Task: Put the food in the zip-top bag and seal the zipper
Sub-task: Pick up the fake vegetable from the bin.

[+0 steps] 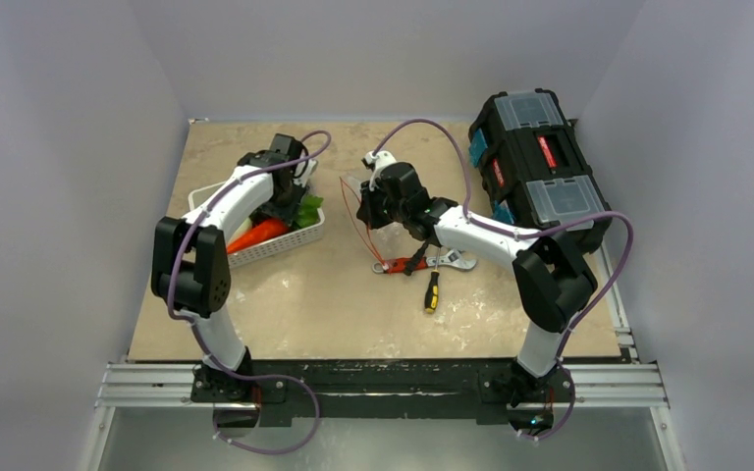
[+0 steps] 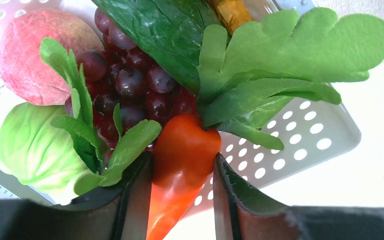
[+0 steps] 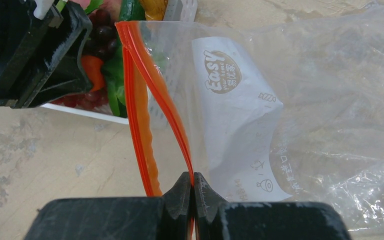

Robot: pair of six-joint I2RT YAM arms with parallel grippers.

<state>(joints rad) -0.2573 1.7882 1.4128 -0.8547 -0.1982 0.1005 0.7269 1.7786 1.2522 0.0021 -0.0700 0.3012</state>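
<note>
Clamping shut on the zipper of the crinkly zip-top bag is the right gripper — the left gripper is flanking the tapered carrot, grip unclear.

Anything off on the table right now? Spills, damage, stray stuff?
Nothing spilled or damaged. One oddity: a red-handled wrench and a yellow-and-black screwdriver lie loose on the beige tabletop beside the clear crinkly zip-top bag, stray non-food items close to its red-orange zipper strip.

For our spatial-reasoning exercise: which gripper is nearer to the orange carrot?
Left. The left gripper has a finger either side of the carrot in the basket; the right gripper is away over the table, pinching the zipper of the bag.
</note>
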